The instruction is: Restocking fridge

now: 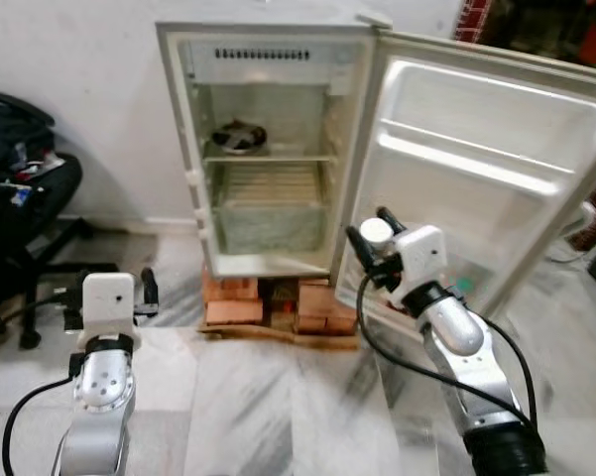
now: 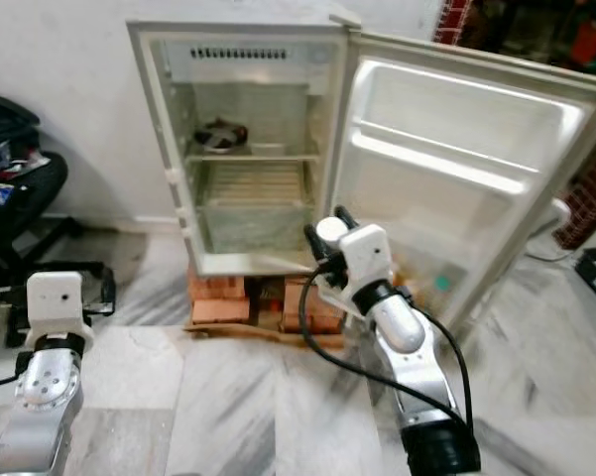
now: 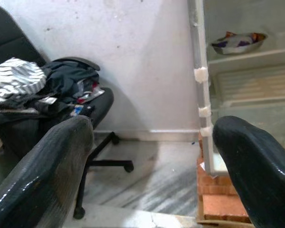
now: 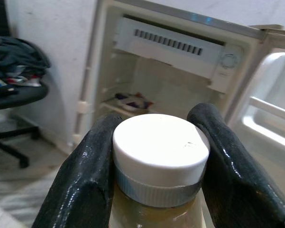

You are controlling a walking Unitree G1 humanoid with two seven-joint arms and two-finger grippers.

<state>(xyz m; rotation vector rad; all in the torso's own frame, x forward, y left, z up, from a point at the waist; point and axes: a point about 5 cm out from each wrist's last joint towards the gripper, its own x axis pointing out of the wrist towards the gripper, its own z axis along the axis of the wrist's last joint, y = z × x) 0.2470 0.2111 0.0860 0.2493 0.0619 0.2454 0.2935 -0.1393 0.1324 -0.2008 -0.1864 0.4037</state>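
A small white fridge stands open on a stack of bricks, its door swung out to the right. A bowl with something in it sits on the upper shelf. My right gripper is held up in front of the fridge's lower right corner, shut on a white-capped bottle with yellowish contents. My left gripper is low on the left, open, with nothing between its fingers.
A black office chair piled with clothes stands at the left against the wall. The floor is grey-veined marble. Dark furniture and cables lie at the far right beyond the door.
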